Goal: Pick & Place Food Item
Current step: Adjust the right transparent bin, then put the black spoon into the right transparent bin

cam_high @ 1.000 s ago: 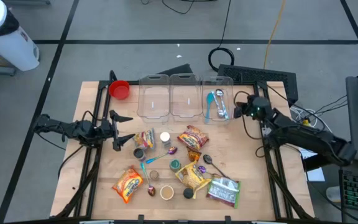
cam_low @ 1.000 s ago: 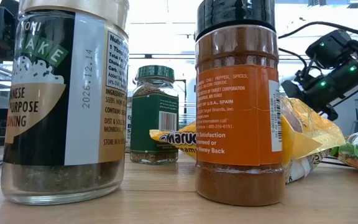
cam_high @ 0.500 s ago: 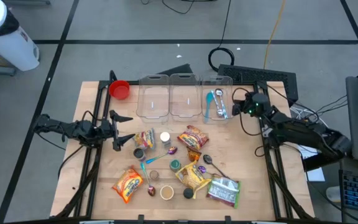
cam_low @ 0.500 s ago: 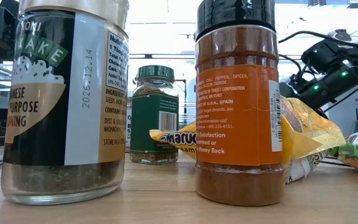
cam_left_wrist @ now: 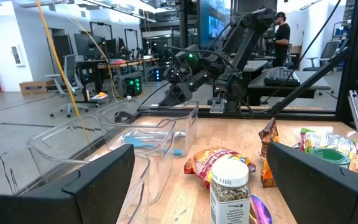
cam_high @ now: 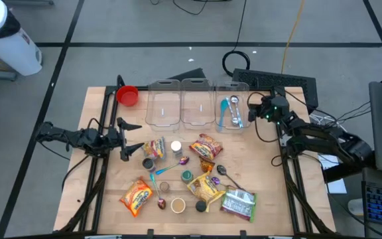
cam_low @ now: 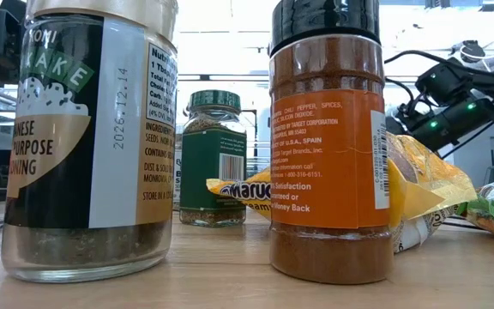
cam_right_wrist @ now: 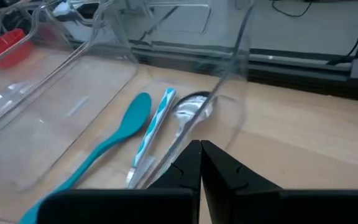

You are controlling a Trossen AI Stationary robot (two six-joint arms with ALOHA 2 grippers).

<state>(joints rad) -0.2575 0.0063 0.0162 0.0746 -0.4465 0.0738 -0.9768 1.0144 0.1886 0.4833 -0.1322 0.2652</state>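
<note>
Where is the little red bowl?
In the high view, the red bowl sits at the table's far left corner, just left of the leftmost clear bin.

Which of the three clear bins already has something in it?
The clear bin nearest the right arm: it holds the teal spoon and other utensils; the other two show nothing inside.

Overhead view straight down, low view close behind jars [cam_low: 88, 137], wrist views facing bins [cam_high: 181, 103].
</note>
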